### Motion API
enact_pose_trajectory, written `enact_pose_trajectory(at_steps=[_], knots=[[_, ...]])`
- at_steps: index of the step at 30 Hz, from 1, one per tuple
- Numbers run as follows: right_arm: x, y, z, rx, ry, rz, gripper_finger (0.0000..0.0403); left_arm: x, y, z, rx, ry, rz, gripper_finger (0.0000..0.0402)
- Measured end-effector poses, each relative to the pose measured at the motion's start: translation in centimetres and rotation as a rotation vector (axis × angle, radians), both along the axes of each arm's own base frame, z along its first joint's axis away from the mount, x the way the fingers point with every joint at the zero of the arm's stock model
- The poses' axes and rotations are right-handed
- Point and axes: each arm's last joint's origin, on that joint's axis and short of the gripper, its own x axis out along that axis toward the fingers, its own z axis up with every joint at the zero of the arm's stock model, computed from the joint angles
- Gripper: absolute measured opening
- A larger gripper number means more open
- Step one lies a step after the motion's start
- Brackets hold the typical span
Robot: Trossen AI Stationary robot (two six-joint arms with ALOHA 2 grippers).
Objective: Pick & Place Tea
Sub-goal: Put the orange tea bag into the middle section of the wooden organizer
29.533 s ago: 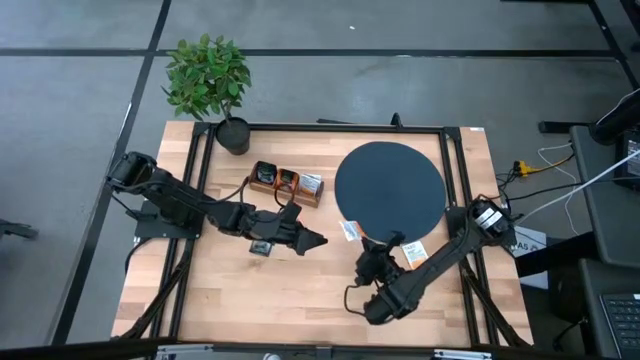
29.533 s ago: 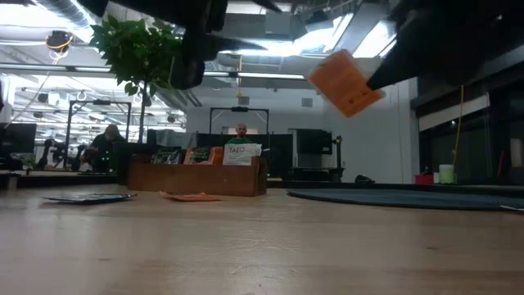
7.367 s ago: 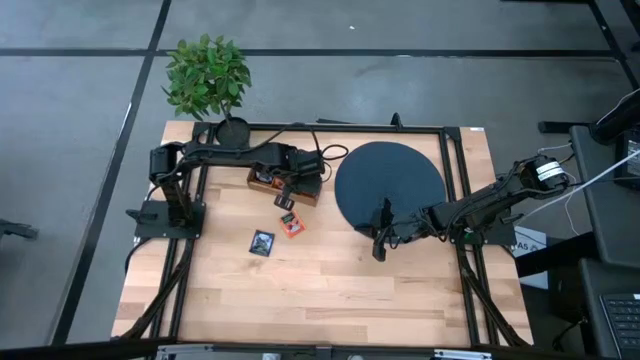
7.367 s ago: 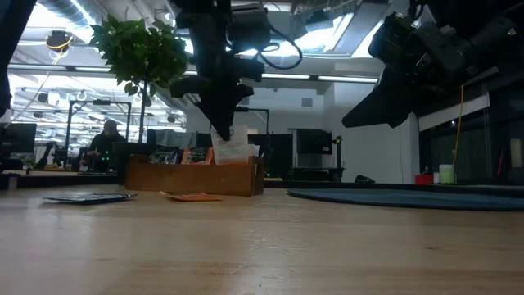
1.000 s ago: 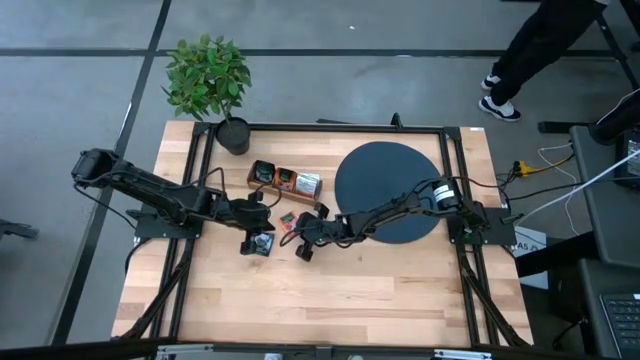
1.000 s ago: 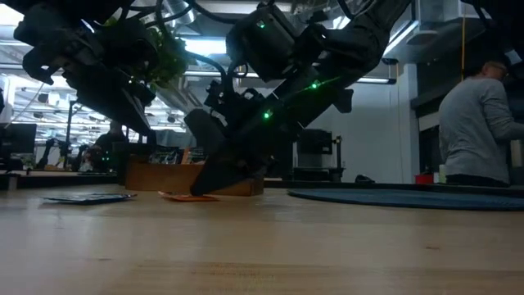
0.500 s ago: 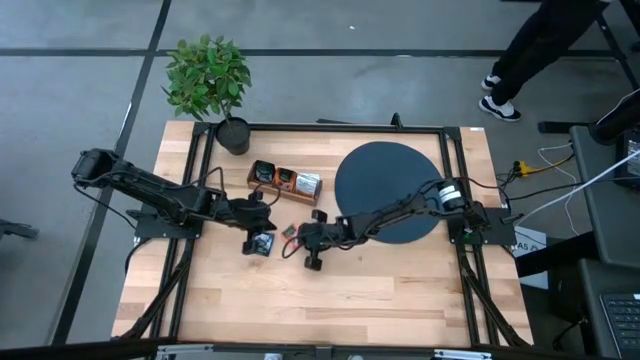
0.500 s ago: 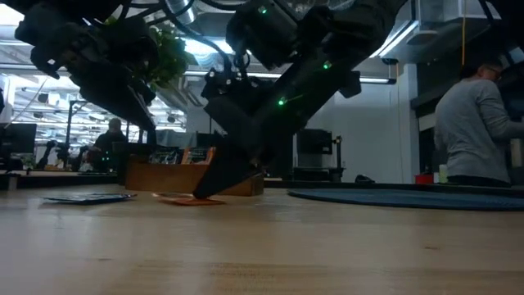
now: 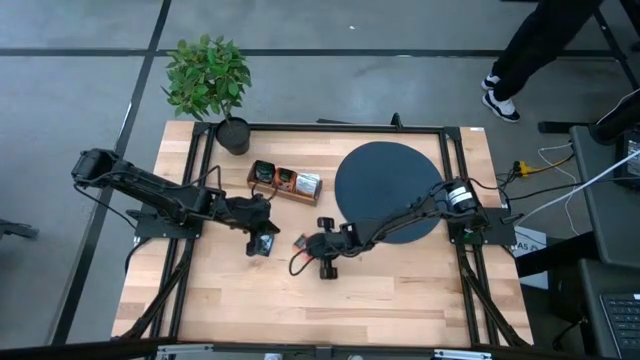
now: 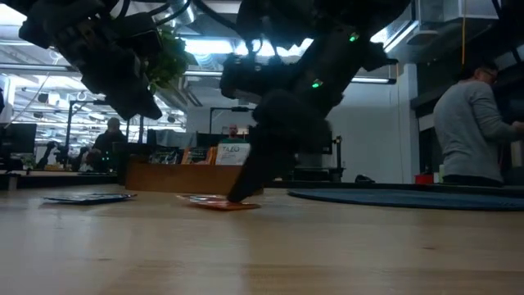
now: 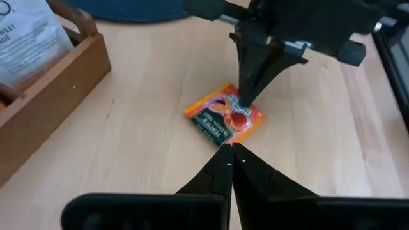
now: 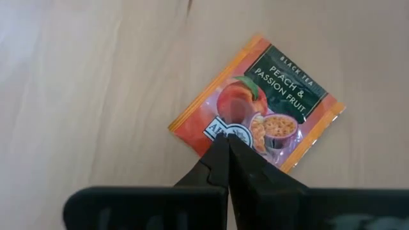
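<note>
On the wooden counter [image 9: 330, 300], my closed right end effector [image 12: 225, 142] presses the orange tea sachet [image 12: 259, 105] flat, I think to slide it.

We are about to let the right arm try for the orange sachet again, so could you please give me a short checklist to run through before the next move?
1. Peach and passion fruit tea sachet lies flat on the table, face up: ok.
2. Right gripper shut, tips touching the sachet's edge, not gripping it: not ok for a pick; it must open first.
3. Left gripper shut, its tips above the table and off to the sachet's left: ok, it is clear of the sachet.
4. Dark sachet lies apart, under the left arm: ok.
5. Wooden tray has room for this sachet: cannot tell.
</note>
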Motion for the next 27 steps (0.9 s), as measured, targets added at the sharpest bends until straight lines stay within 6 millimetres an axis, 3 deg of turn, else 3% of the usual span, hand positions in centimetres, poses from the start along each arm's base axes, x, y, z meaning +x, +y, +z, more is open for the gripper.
enact_pose_trajectory(at_steps=[9,15,27], knots=[[-1.2,0.6,2.2,-0.132,0.000,0.006,0.0002,0.8,-0.1,0.2,-0.043,-0.061,0.030,0.0007],[-1.7,1.0,4.6,-0.108,-0.041,-0.004,0.0002,1.0,-0.2,-0.3,-0.069,-0.040,0.048,0.0007],[-2.2,1.0,3.3,-0.045,-0.021,-0.010,0.0002,2.1,-0.3,-1.6,-0.087,-0.015,0.077,0.0007]])
